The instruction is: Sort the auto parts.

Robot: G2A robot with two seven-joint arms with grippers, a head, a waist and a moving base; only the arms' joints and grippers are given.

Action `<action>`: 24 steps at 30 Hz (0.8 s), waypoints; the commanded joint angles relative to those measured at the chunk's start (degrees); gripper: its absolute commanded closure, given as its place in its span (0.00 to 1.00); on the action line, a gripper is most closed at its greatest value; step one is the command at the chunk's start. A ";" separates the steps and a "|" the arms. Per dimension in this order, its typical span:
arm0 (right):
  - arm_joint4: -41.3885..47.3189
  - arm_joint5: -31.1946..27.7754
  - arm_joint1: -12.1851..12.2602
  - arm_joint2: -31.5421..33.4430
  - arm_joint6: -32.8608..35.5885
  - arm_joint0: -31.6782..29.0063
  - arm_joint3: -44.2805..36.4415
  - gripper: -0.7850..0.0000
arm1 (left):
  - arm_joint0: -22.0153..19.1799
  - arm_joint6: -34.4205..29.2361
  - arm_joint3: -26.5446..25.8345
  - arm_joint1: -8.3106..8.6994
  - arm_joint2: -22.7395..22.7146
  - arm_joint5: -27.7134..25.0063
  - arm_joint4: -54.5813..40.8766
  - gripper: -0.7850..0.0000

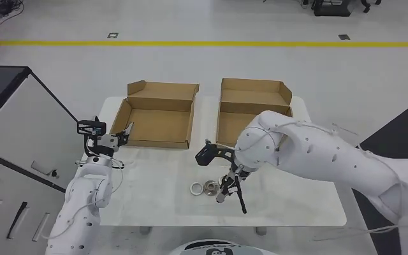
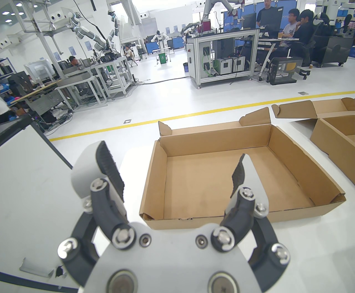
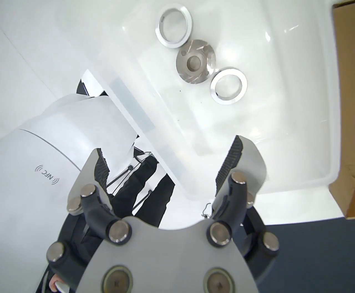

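Three metal parts lie close together near the table's front edge: a ring (image 3: pixel 174 24), a flanged disc (image 3: pixel 196 65) with a centre hole, and a second ring (image 3: pixel 228 85). From above I see one ring (image 1: pixel 196 188) and the disc (image 1: pixel 209 187) just left of my right gripper (image 1: pixel 229 190). My right gripper (image 3: pixel 170 155) hangs open above the front edge, a short way from the parts and holding nothing. My left gripper (image 2: pixel 173 155) is open and empty at the near left corner of the left cardboard box (image 2: pixel 216 138); from above the left gripper (image 1: pixel 124 135) sits at the table's left side.
Two open, empty cardboard boxes stand side by side at the back of the white table (image 1: pixel 159 191): the left box (image 1: pixel 159 102) and the right box (image 1: pixel 252 105). My right arm (image 1: pixel 306 153) crosses over the right box's front. A grey panel (image 1: pixel 38 127) stands to the left.
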 commanded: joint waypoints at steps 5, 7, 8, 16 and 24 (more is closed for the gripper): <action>-0.25 -0.03 -2.03 -3.35 0.05 1.95 5.43 0.00 | 0.00 0.00 0.00 0.00 0.00 0.00 0.00 0.00; -1.41 -0.20 -2.86 -3.35 0.23 1.18 7.16 0.00 | 0.00 0.00 0.00 0.00 0.00 0.00 0.00 0.00; -2.30 -0.20 -3.30 -3.35 0.23 0.82 8.04 0.00 | 0.00 0.00 0.00 0.00 0.00 0.00 0.00 0.00; -3.69 -0.20 -4.06 -3.35 0.23 0.21 9.52 0.00 | 0.00 0.00 0.00 0.00 0.00 0.00 0.00 0.00; -6.54 2.43 -4.53 -3.35 -2.42 -1.65 12.35 0.00 | 0.00 0.00 0.00 0.00 0.00 0.00 0.00 0.00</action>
